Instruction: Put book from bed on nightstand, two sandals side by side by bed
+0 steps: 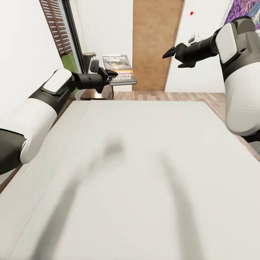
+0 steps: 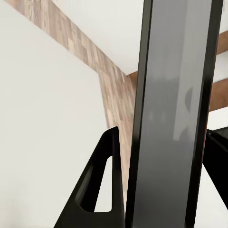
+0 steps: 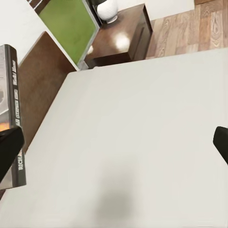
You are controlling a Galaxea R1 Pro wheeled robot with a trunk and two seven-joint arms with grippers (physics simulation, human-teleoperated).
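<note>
Above the far left corner of the bed, the left gripper holds the book up in the air. Its fingers are closed on the book's edge, and the book sits tilted with its cover facing up and back toward the robot. White letters and an orange band show on the cover. From the left wrist, the book looks like a tall dark slab squeezed between the two black fingers.

Just past that corner of the bed stands the nightstand. It is dark, shiny wood, and a lamp with a round white base sits on its top. The book hangs over the spot near the nightstand but does not touch it.

The right gripper is up in the air over the far right side of the bed. Its fingers are apart and hold nothing.

The big off-white mattress is bare. Beyond the bed is the brown plank floor and a brown wooden door.
</note>
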